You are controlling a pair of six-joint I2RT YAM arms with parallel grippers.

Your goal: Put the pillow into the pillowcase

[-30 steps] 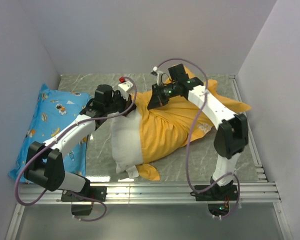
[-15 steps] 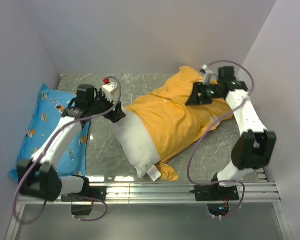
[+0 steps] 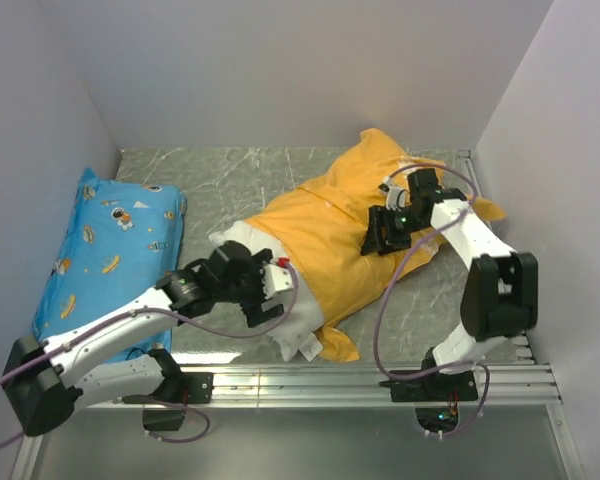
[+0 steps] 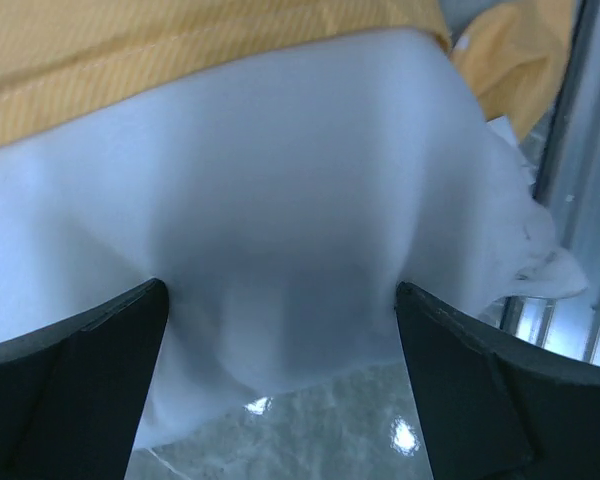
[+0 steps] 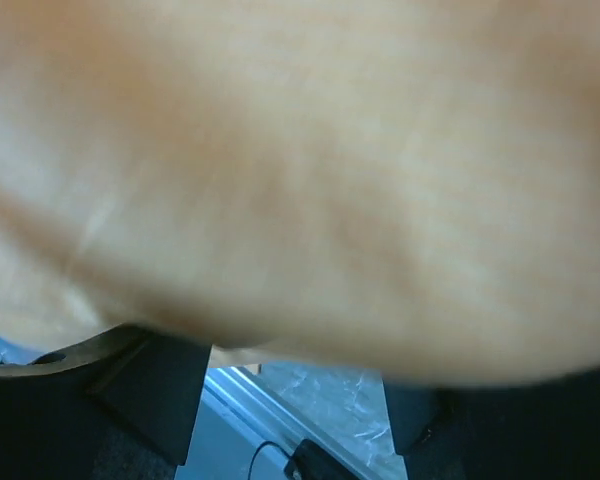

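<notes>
- The pillow (image 3: 298, 318) is found at lower centre of the top view, lying aslant on the table. Its near end is bare and its far part is covered by the pillowcase (image 3: 330, 225).
- The pillowcase is spread from centre to upper right. Its far end, near the right wall, looks flat and crumpled, so it is judged unfilled there.
- Progress is judged at about halfway. The case's mouth is drawn over part of the pillow, while the white end with its tag (image 3: 307, 350) is left outside.
- Left to do: the bare end is to be pushed in, or the case pulled down over it, and the corners seated.
- The left gripper (image 3: 265, 300) is held at the bare end of the pillow, jaws wide apart. In its wrist view the white cloth bulges toward the gap between the fingers, but nothing is clamped.
- The right gripper (image 3: 380, 235) is placed over the case, right of centre. In its wrist view the fingers are seen apart, with table showing through the gap. Blurred orange cloth fills the upper frame, and none is seen pinched.
- Surface: a grey marbled table (image 3: 230, 185), glossy, with reflections noted. A metal rail (image 3: 330, 378) runs along the lower edge, where both bases are bolted.
- A blue pillow (image 3: 110, 240) is laid at the left edge, apart from the work.
- Room: the table is closed in by plain pale walls (image 3: 280, 70) on three sides.
</notes>
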